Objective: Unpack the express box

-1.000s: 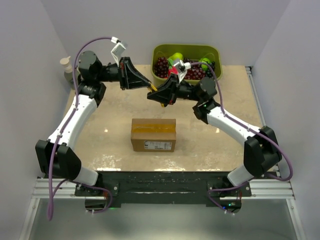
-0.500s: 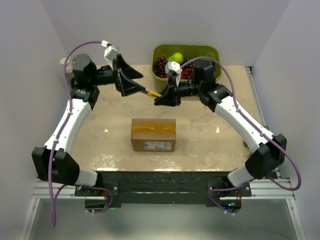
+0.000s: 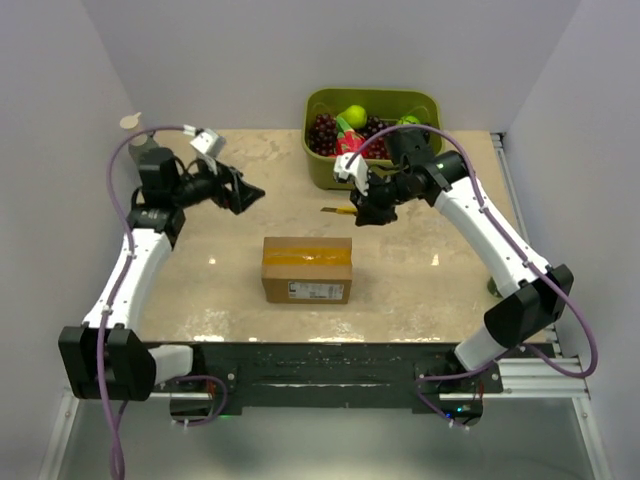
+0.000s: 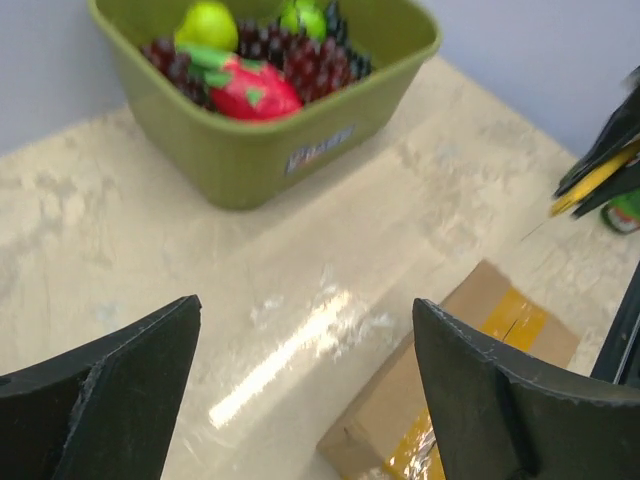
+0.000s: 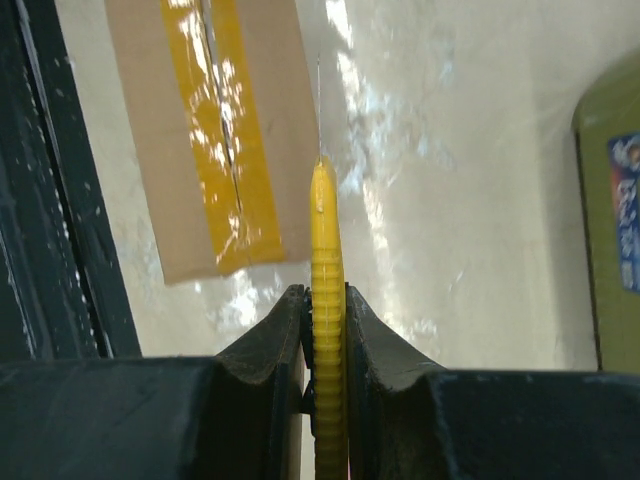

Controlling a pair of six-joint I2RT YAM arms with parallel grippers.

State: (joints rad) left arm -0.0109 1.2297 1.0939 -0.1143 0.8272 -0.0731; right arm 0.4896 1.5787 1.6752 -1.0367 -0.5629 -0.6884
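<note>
Pinching a thin yellow cutter [image 5: 325, 220] flat between its fingers, your right gripper [image 5: 325, 300] is clamped tight, with the blade end sticking out ahead of it. Your left gripper [image 4: 303, 320] is spread wide with nothing between the fingers.

The express box [image 3: 307, 268] sits closed mid-table [image 3: 200, 290], on the near side of both grippers. Its long axis runs left to right, and the yellow tape follows that axis. The cutter lies roughly parallel to the tape but off the box's far edge, so I judge you must bring it toward yourself and down before the blade meets the seam. Both grippers look about equally near the box, but only the right one carries the tool.

The right wrist view shows the dark slit down the middle of the tape, which the top view cannot resolve. The top view alone gives the spacing of both arms, the box and the green bin [image 3: 372, 135] behind. The left wrist view catches much of the box's top, partly behind a finger.
</note>
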